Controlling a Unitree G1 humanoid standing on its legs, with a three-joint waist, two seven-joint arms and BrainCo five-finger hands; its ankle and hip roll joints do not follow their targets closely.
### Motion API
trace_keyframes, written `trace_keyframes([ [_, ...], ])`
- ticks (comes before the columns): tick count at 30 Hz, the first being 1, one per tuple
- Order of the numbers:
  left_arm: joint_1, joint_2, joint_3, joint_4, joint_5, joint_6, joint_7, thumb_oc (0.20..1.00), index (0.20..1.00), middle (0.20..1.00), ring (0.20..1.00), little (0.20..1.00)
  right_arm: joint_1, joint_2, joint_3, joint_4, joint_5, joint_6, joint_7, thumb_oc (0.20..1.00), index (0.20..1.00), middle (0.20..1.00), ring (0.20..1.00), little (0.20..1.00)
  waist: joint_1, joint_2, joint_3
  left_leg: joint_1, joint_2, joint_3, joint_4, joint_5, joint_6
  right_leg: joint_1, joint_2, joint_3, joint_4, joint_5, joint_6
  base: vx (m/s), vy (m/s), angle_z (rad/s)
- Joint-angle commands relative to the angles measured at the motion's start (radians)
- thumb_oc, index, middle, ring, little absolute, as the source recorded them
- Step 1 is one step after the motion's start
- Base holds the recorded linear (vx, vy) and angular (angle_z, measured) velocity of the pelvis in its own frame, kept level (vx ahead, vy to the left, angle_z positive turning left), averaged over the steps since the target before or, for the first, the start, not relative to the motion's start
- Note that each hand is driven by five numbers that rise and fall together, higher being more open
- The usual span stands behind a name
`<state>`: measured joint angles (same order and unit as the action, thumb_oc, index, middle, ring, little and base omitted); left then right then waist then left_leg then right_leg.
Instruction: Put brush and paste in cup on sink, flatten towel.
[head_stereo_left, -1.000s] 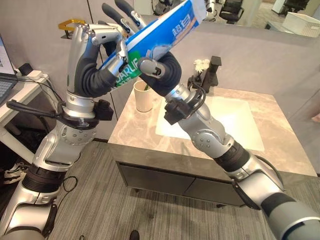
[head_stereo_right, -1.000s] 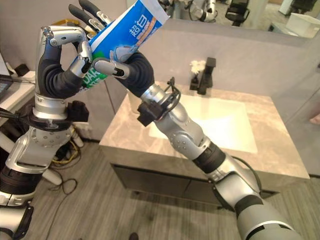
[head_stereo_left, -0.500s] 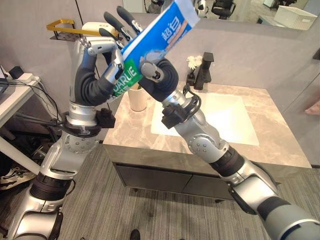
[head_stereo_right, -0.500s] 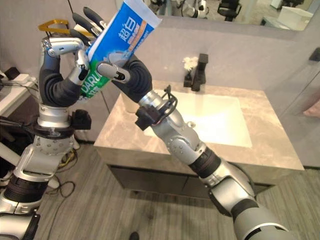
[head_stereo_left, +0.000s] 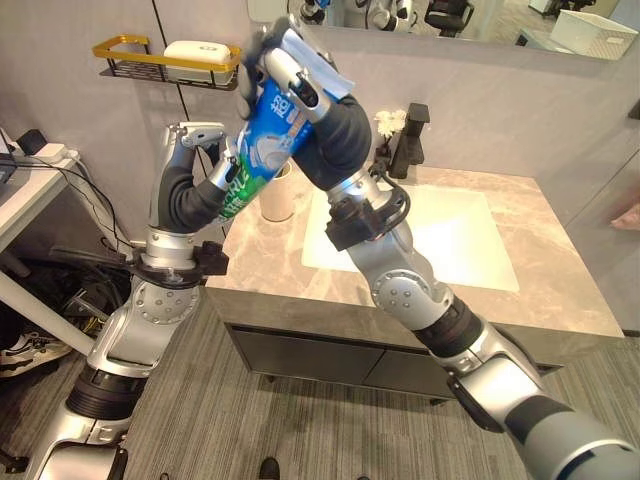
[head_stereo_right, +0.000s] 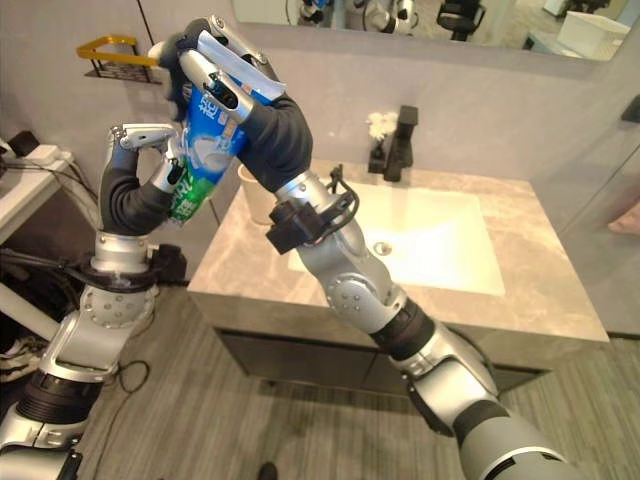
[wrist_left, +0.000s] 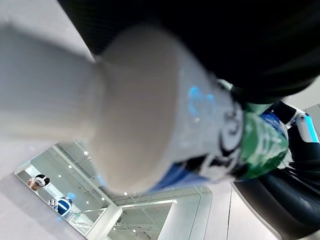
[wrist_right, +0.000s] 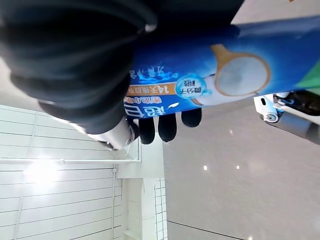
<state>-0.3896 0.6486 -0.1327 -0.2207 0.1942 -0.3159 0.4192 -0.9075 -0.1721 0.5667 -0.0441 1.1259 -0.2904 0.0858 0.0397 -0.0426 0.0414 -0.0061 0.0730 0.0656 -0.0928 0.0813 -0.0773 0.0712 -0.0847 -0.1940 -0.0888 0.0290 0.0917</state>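
A blue and green toothpaste tube (head_stereo_left: 265, 135) hangs high in the air to the left of the sink counter, nearly upright with its white cap (wrist_left: 135, 135) pointing down. My right hand (head_stereo_left: 335, 135) is shut on the tube's blue upper part, with its fingers (head_stereo_left: 292, 72) wrapped over the crimped end. Below it, my left hand (head_stereo_left: 190, 185) has its thumb and fingers curled round the green lower end. A cream cup (head_stereo_left: 279, 195) stands on the counter's back left corner, just behind the tube.
The marble counter (head_stereo_left: 270, 265) holds a white basin (head_stereo_left: 440, 240) with a black tap (head_stereo_left: 405, 140) and a small white flower (head_stereo_left: 385, 123) behind it. A gold wall shelf (head_stereo_left: 150, 52) with a soap dish hangs at the upper left. A desk edge (head_stereo_left: 20, 200) stands at the far left.
The tube has swung from a slant to nearly upright, cap down. My right hand's fingers have closed over its top. My left hand has dropped lower, still holding the green end.
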Motion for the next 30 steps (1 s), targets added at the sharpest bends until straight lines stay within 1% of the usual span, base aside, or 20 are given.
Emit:
trace_keyframes([
  [1,-0.056,0.020,0.021,0.019,-0.037,0.018,0.034,0.200,0.200,0.200,0.200,0.200,-0.046,0.052,-0.055,-0.078,0.008,-0.056,-0.003,0.200,0.200,0.200,0.200,0.200,0.000,-0.056,-0.021,0.092,0.031,0.039,0.006,-0.070,-0.035,-0.045,-0.080,0.028,0.001,0.119,0.057,0.00,0.000,0.00],
  [6,-0.061,0.008,0.024,0.012,-0.048,0.020,0.047,0.200,0.200,0.200,0.200,0.200,-0.031,0.051,-0.057,-0.074,0.002,-0.059,-0.018,0.200,0.200,0.200,0.200,0.200,-0.002,-0.056,-0.021,0.093,0.031,0.041,0.006,-0.071,-0.034,-0.046,-0.080,0.027,0.001,0.118,0.057,0.00,0.000,0.00],
  [7,-0.060,0.005,0.027,0.010,-0.052,0.020,0.053,0.300,0.300,0.300,0.300,0.300,-0.028,0.052,-0.061,-0.071,-0.002,-0.063,-0.026,0.200,0.200,0.200,0.200,0.200,-0.002,-0.056,-0.020,0.093,0.031,0.041,0.006,-0.071,-0.033,-0.047,-0.080,0.028,0.001,0.119,0.057,0.00,0.000,0.00],
  [8,-0.060,0.005,0.027,0.010,-0.052,0.020,0.053,0.300,0.300,0.300,0.300,0.300,-0.028,0.052,-0.060,-0.071,-0.002,-0.064,-0.026,0.200,0.200,0.200,0.200,0.200,-0.002,-0.056,-0.020,0.093,0.031,0.041,0.006,-0.071,-0.033,-0.047,-0.080,0.028,0.001,0.119,0.057,0.00,0.000,0.00],
  [9,-0.051,-0.006,0.036,-0.004,-0.062,0.022,0.067,1.000,1.000,1.000,1.000,1.000,-0.018,0.056,-0.070,-0.068,-0.014,-0.073,-0.048,0.200,0.200,0.200,0.200,0.200,-0.001,-0.055,-0.018,0.093,0.031,0.041,0.006,-0.071,-0.033,-0.046,-0.081,0.028,0.001,0.119,0.056,0.00,0.000,0.00],
  [10,-0.040,-0.023,0.050,-0.024,-0.068,0.027,0.090,1.000,1.000,1.000,1.000,1.000,-0.001,0.053,-0.082,-0.070,-0.044,-0.083,-0.079,0.200,0.200,0.200,0.200,0.200,-0.001,-0.055,-0.016,0.091,0.030,0.040,0.006,-0.071,-0.032,-0.046,-0.081,0.028,0.001,0.119,0.056,0.00,0.000,0.00],
  [11,-0.038,-0.024,0.051,-0.026,-0.067,0.028,0.089,1.000,1.000,1.000,1.000,1.000,0.000,0.053,-0.081,-0.072,-0.047,-0.083,-0.081,0.200,0.200,0.200,0.200,0.200,-0.001,-0.054,-0.017,0.091,0.030,0.040,0.006,-0.071,-0.032,-0.046,-0.081,0.028,0.001,0.119,0.057,0.00,0.000,0.00],
  [15,0.010,-0.052,0.079,-0.097,-0.114,0.018,0.094,1.000,1.000,1.000,1.000,1.000,0.031,0.051,-0.118,-0.073,-0.112,-0.101,-0.147,0.200,0.200,0.200,0.200,0.200,0.004,-0.052,-0.011,0.085,0.029,0.033,0.006,-0.068,-0.030,-0.049,-0.084,0.023,0.001,0.120,0.057,0.00,0.000,0.00],
  [19,0.057,-0.056,0.104,-0.142,-0.163,-0.005,0.086,1.000,1.000,1.000,1.000,1.000,0.013,0.048,-0.156,-0.046,-0.148,-0.115,-0.189,0.200,0.200,0.200,0.200,0.200,0.022,-0.053,-0.001,0.070,0.025,0.019,0.006,-0.064,-0.030,-0.052,-0.088,0.011,0.001,0.121,0.058,-0.02,0.004,0.08],
  [20,0.108,-0.052,0.129,-0.167,-0.187,-0.017,0.081,1.000,1.000,1.000,1.000,1.000,-0.011,0.040,-0.182,-0.025,-0.181,-0.123,-0.221,0.200,0.200,0.200,0.200,0.200,0.036,-0.054,0.007,0.060,0.022,0.009,0.006,-0.063,-0.028,-0.057,-0.091,0.006,0.001,0.124,0.059,-0.02,0.005,0.08],
  [21,0.110,-0.052,0.131,-0.170,-0.188,-0.017,0.079,1.000,1.000,1.000,1.000,1.000,-0.012,0.041,-0.182,-0.025,-0.182,-0.124,-0.222,0.200,0.200,0.200,0.200,0.200,0.035,-0.055,0.007,0.060,0.021,0.010,0.006,-0.062,-0.028,-0.058,-0.092,0.007,0.001,0.124,0.059,-0.03,0.009,0.10],
  [22,0.193,-0.054,0.166,-0.206,-0.241,-0.045,0.056,1.000,1.000,1.000,1.000,1.000,-0.040,0.013,-0.213,-0.017,-0.220,-0.130,-0.252,0.200,0.200,0.200,0.200,0.200,0.056,-0.054,0.018,0.047,0.016,-0.002,0.006,-0.059,-0.024,-0.067,-0.095,0.003,0.001,0.128,0.060,-0.02,0.009,0.09],
  [23,0.231,-0.056,0.182,-0.224,-0.276,-0.064,0.038,1.000,1.000,1.000,1.000,1.000,-0.051,0.003,-0.229,-0.014,-0.233,-0.132,-0.263,0.200,0.200,0.200,0.200,0.200,0.066,-0.053,0.022,0.039,0.013,-0.008,0.006,-0.057,-0.023,-0.071,-0.097,0.001,0.001,0.129,0.060,-0.02,0.009,0.09],
  [24,0.235,-0.056,0.186,-0.227,-0.279,-0.065,0.035,1.000,1.000,1.000,1.000,1.000,-0.052,0.004,-0.228,-0.014,-0.234,-0.131,-0.264,0.200,0.200,0.200,0.200,0.200,0.065,-0.054,0.021,0.038,0.013,-0.008,0.006,-0.056,-0.023,-0.072,-0.097,0.001,0.001,0.129,0.060,-0.03,0.009,0.13],
  [25,0.336,-0.072,0.201,-0.246,-0.383,-0.102,-0.031,1.000,1.000,1.000,1.000,1.000,-0.094,-0.028,-0.270,0.000,-0.257,-0.144,-0.292,0.200,0.200,0.200,0.200,0.200,0.094,-0.054,0.030,0.021,0.008,-0.022,0.006,-0.050,-0.023,-0.076,-0.103,-0.014,0.001,0.129,0.060,-0.02,0.001,0.13],
  [26,0.371,-0.077,0.211,-0.261,-0.440,-0.115,-0.067,1.000,1.000,1.000,1.000,1.000,-0.111,-0.040,-0.285,0.007,-0.262,-0.149,-0.299,0.200,0.200,0.200,0.200,0.200,0.106,-0.055,0.034,0.011,0.004,-0.033,0.006,-0.047,-0.023,-0.078,-0.106,-0.021,0.001,0.129,0.060,-0.03,0.009,0.19],
  [27,0.425,-0.085,0.213,-0.271,-0.526,-0.126,-0.127,1.000,1.000,1.000,1.000,1.000,-0.141,-0.065,-0.298,0.015,-0.280,-0.150,-0.308,0.200,0.200,0.200,0.200,0.200,0.119,-0.054,0.039,-0.003,-0.001,-0.045,0.006,-0.041,-0.021,-0.081,-0.110,-0.033,0.001,0.129,0.060,-0.02,0.008,0.26],
  [28,0.462,-0.089,0.210,-0.274,-0.588,-0.125,-0.164,1.000,1.000,1.000,1.000,1.000,-0.154,-0.089,-0.309,0.013,-0.291,-0.153,-0.314,0.200,0.200,0.200,0.200,0.200,0.131,-0.053,0.044,-0.011,-0.004,-0.053,0.006,-0.038,-0.021,-0.082,-0.113,-0.040,0.001,0.131,0.059,-0.01,0.012,0.38],
  [29,0.465,-0.089,0.213,-0.276,-0.596,-0.125,-0.171,1.000,1.000,1.000,1.000,1.000,-0.153,-0.089,-0.309,0.013,-0.291,-0.153,-0.314,0.200,0.200,0.200,0.200,0.200,0.129,-0.053,0.043,-0.013,-0.004,-0.055,0.006,-0.037,-0.021,-0.082,-0.113,-0.042,0.001,0.130,0.060,-0.01,0.003,0.35],
  [30,0.505,-0.080,0.215,-0.279,-0.643,-0.122,-0.211,1.000,1.000,1.000,1.000,1.000,-0.172,-0.115,-0.319,0.015,-0.302,-0.155,-0.320,0.200,0.200,0.200,0.200,0.200,0.142,-0.050,0.049,-0.022,-0.007,-0.064,0.006,-0.033,-0.020,-0.084,-0.114,-0.049,0.001,0.130,0.060,0.00,0.001,0.39],
])
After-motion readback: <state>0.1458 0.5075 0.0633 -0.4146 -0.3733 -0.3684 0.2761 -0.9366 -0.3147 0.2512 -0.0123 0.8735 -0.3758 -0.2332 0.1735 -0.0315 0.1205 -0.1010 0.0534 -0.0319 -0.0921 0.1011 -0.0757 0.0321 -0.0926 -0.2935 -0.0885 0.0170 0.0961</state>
